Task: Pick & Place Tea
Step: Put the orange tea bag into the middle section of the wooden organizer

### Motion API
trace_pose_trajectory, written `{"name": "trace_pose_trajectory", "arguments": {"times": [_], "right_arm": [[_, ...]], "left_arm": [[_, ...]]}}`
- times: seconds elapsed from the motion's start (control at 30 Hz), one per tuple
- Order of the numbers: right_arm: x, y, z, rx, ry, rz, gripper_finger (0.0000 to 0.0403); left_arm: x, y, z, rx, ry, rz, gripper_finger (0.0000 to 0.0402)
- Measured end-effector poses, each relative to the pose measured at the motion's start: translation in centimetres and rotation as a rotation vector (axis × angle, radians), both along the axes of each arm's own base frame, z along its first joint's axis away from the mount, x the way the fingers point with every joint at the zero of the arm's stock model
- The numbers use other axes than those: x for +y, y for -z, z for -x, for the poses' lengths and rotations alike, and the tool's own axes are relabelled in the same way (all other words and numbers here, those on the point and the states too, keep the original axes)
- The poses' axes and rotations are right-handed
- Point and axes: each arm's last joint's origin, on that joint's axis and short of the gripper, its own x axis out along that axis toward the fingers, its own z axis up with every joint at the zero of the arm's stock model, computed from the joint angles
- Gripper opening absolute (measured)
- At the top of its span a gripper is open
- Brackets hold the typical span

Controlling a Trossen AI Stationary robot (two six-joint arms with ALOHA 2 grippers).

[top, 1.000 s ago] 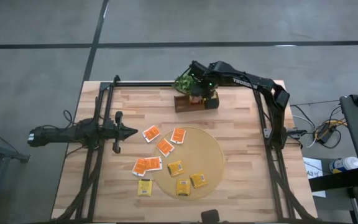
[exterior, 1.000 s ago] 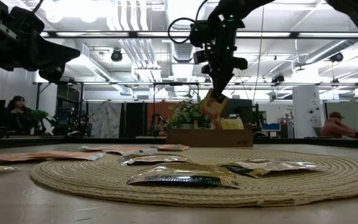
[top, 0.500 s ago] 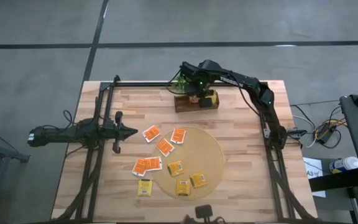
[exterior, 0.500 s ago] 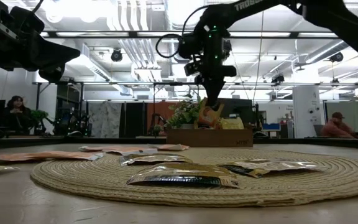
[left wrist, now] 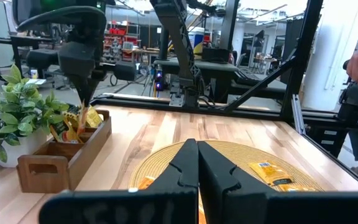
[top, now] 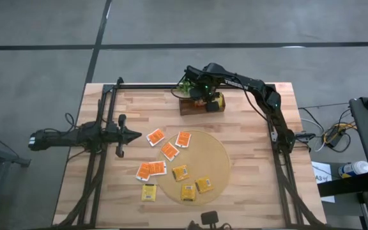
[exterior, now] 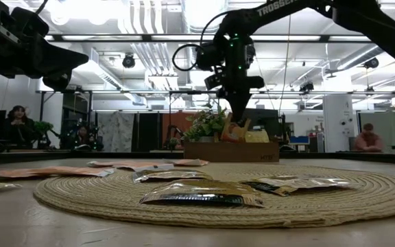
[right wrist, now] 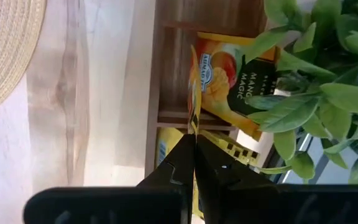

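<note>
lowered since a second ago, right gripper pinches an orange tea packet inside the wooden box; left gripper waits clenched.

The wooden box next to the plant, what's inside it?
The wooden box holds tea packets standing on edge: an orange packet pinched by the right gripper, and yellow ones beside it. The box's bottom shows in part between the packets and in the empty part.

Orange-red packets with white edging and yellow packets with dark marks are lying around a tan mat; green plant, brown box.
</note>
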Motion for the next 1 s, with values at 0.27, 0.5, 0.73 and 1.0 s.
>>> {"name": "trace_pose_trajectory", "arguments": {"times": [0.27,0.5,0.73,1.0], "right_arm": [[0.0,0.0,-0.2,-0.022,-0.004,0.01,0.0008],[0.0,0.3,-0.3,-0.032,-0.009,-0.011,0.0008],[0.1,0.9,-0.2,-0.023,-0.003,-0.018,0.0008],[0.0,1.2,-0.7,-0.059,-0.001,0.002,0.0008]], "left_arm": [[0.0,0.0,0.0,0.0,0.0,0.0,0.0],[0.0,0.0,0.0,0.0,0.0,0.0,0.0],[0.0,0.0,0.0,0.0,0.0,0.0,0.0],[0.0,0.0,0.0,0.0,-0.001,0.0,0.0]]}}
